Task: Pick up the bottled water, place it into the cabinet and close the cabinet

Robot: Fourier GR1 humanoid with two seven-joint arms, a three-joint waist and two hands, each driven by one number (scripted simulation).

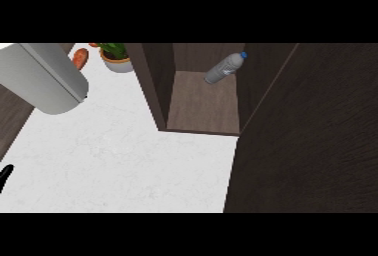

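Bottle, clear plastic with a blue cap [225, 68], is leaning tilted against the back of the dark wooden cabinet [203, 107], far up and right of the black left hand [4, 176] peeking at the left edge; I cannot tell its fingers. The big dark door [310, 145] is standing open, awaiting closing. Right hand isn't showing.

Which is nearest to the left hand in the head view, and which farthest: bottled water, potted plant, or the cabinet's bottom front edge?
Measured from the left hand, a black tip at the left edge:
1. Cabinet's bottom front edge, centre, to the hand's right.
2. Potted plant, at the back of the counter.
3. Bottled water, leaning inside the cabinet, farthest.
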